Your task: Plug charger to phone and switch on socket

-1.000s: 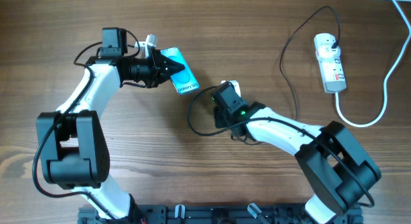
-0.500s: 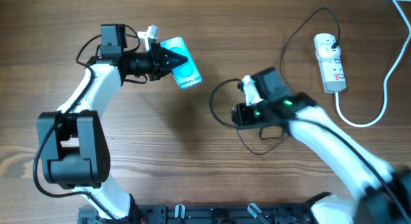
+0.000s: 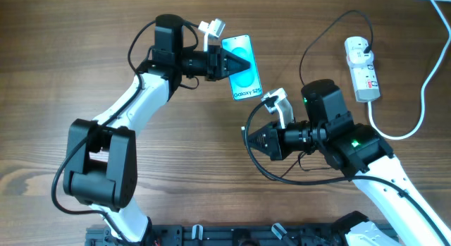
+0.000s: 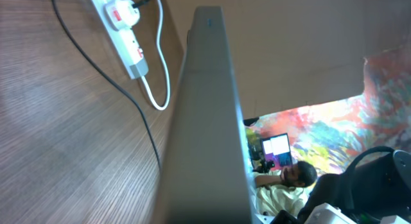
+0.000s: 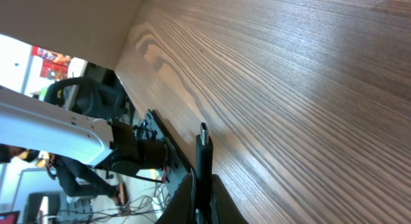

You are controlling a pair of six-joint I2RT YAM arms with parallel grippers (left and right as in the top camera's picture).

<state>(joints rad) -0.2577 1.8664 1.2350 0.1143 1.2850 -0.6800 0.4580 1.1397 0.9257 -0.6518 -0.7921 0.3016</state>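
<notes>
The left pincer (image 3: 243, 63) clamps phone (image 3: 245, 82), right pincer (image 3: 252, 142) charger (image 5: 204, 153).

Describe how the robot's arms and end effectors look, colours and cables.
The left arm and right arm have white links, chunky black joints and thin black cables alongside. The left end effector and right end effector are black and tapered. The right arm shows a small green light.

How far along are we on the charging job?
Done: the charger's plug head sits in the socket. In hand: left gripper holds the phone, right gripper holds the connector tip, apart from the phone. Left: insert the tip, then switch the socket on; its switch state is unclear.
</notes>
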